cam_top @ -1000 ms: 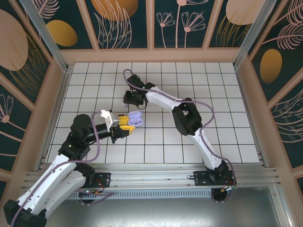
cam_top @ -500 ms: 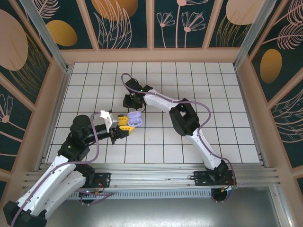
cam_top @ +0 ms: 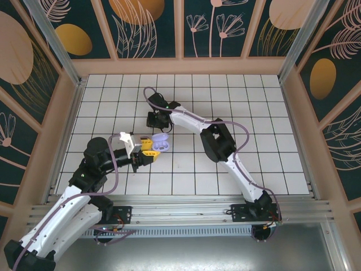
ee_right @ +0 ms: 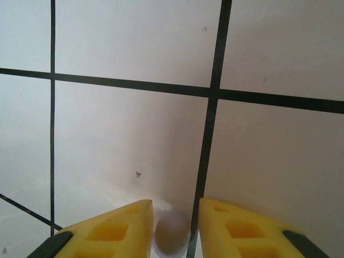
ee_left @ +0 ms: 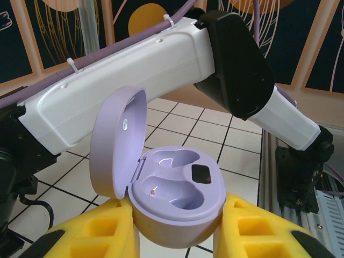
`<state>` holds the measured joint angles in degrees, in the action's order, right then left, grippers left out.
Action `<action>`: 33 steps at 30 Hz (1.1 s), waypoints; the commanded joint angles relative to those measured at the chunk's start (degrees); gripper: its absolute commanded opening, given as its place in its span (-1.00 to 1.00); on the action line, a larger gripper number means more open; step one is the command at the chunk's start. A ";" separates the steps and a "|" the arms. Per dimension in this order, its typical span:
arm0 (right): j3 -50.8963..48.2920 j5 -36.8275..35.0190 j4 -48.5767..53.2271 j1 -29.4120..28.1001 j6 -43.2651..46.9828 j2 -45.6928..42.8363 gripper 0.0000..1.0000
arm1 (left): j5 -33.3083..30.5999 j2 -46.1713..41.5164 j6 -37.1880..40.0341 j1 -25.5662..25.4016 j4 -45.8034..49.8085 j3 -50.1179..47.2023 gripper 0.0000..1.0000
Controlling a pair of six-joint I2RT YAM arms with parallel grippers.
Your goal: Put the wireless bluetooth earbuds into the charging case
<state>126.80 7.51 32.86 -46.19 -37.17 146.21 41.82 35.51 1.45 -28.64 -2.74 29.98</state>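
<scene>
My left gripper (ee_left: 174, 228) is shut on the lavender charging case (ee_left: 177, 188), its yellow fingers (ee_left: 97, 234) pressing both sides of the base. The lid (ee_left: 115, 140) stands open to the left and both wells are empty. From above, the case (cam_top: 161, 141) sits just past the left gripper (cam_top: 148, 153). My right gripper (cam_top: 155, 119) points down at the tiled floor behind the case. In the right wrist view one small pale earbud (ee_right: 172, 236) lies on the floor between its fingertips (ee_right: 174, 215), close to the left finger with a narrow gap on the right. The other earbuds are hidden.
The right arm's white forearm (ee_left: 123, 80) and black elbow (ee_left: 242, 59) pass close behind the open case. White tiled floor (cam_top: 254, 113) spreads to the right, and wooden walls (cam_top: 180, 66) ring it. A metal rail (cam_top: 180, 209) runs along the near edge.
The right arm's wrist has dropped slightly toward the floor and shifted a little nearer the case. The left arm and case have stayed put.
</scene>
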 commanded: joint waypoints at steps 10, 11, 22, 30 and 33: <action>0.94 -1.95 6.92 0.48 3.91 -1.18 -0.62 | -0.71 -0.78 1.00 -0.19 -0.27 -0.51 -0.68; 0.56 -2.20 7.16 0.62 4.31 -1.81 -0.62 | -0.84 -0.72 0.93 -0.20 -0.33 -0.53 -0.68; -13.37 -5.05 7.90 3.54 11.97 -12.14 -0.64 | -1.05 0.72 1.16 -0.22 -1.26 -0.28 -0.67; -32.47 -2.34 4.98 5.70 21.37 -22.29 -0.64 | -1.11 1.62 1.36 -0.19 -2.38 -0.75 -0.67; -37.36 -0.60 4.50 6.93 23.60 -24.72 -0.63 | -0.87 2.32 1.13 -0.14 -3.43 -1.02 -0.67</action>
<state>93.01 5.21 37.23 -40.32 -18.04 124.03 41.04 37.47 1.87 -28.64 -3.40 29.56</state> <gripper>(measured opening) 0.184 0.288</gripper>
